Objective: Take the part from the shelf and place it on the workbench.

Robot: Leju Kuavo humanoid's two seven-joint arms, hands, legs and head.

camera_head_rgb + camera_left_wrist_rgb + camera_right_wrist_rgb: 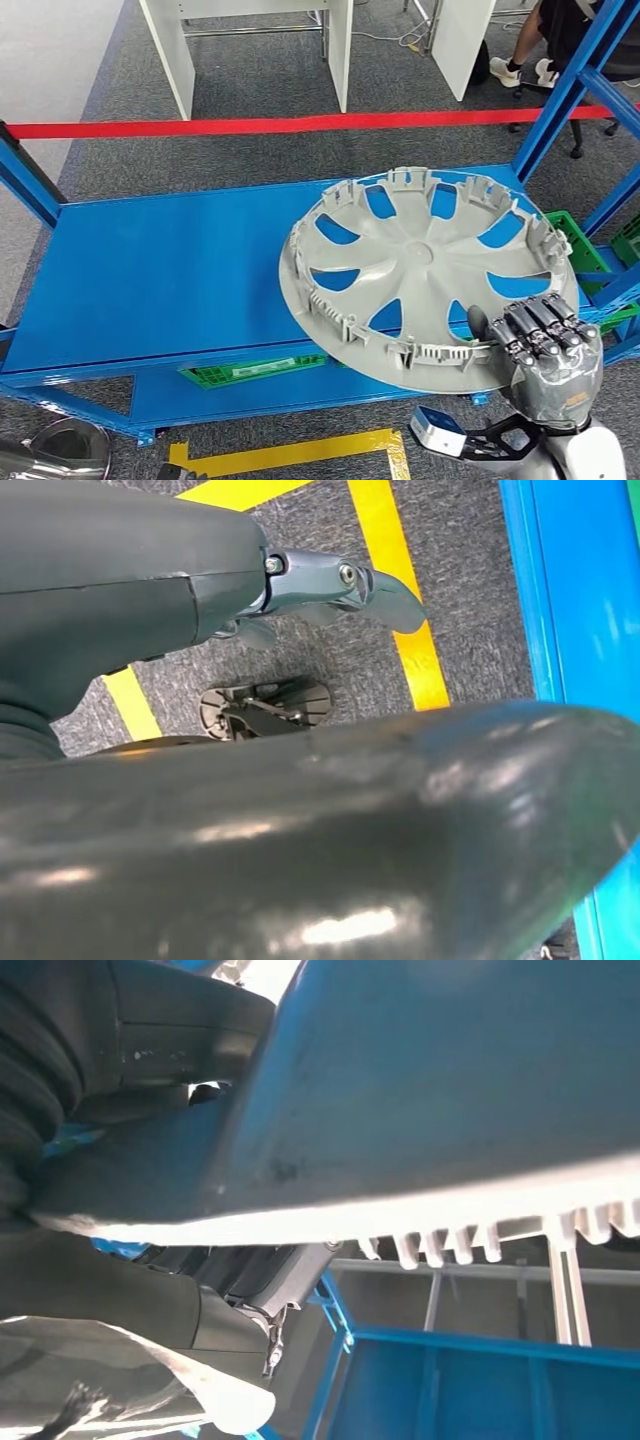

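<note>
Hubcap — grey, ribbed inner side up — is held tilted above blue shelf, near rim overhanging front edge. Right hand grips that rim, fingers curled over top, thumb on it. Green crate behind. Left hand over yellow floor tape — fingers' state can't tell.
</note>
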